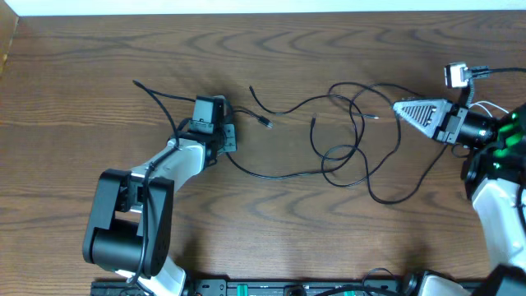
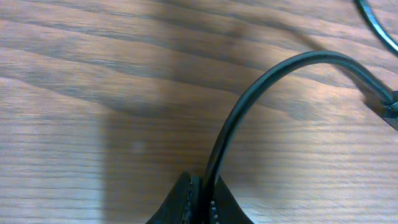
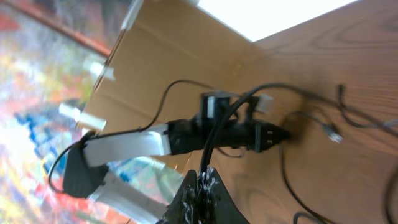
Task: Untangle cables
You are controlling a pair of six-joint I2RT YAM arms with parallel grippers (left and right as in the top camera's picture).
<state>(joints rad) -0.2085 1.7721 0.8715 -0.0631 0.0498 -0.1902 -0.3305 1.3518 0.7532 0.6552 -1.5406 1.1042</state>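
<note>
Several thin black cables [image 1: 349, 144] lie in overlapping loops on the wooden table, right of centre. One loose plug end [image 1: 265, 122] rests near the middle. My left gripper [image 1: 220, 131] points down at the table's left-centre. In the left wrist view this gripper [image 2: 202, 202] is shut on a black cable [image 2: 267, 81] that arcs up and to the right. At the right, my right gripper [image 1: 399, 107] points left at the loops. The right wrist view shows that gripper [image 3: 202, 186] shut on a black cable [image 3: 217, 134] running away toward the left arm [image 3: 155, 140].
A cardboard wall [image 1: 6, 41] stands at the table's far left edge and also shows in the right wrist view as the cardboard wall [image 3: 180, 50]. Another cable strand [image 2: 379, 28] crosses the upper right of the left wrist view. Both arm bases sit at the front edge.
</note>
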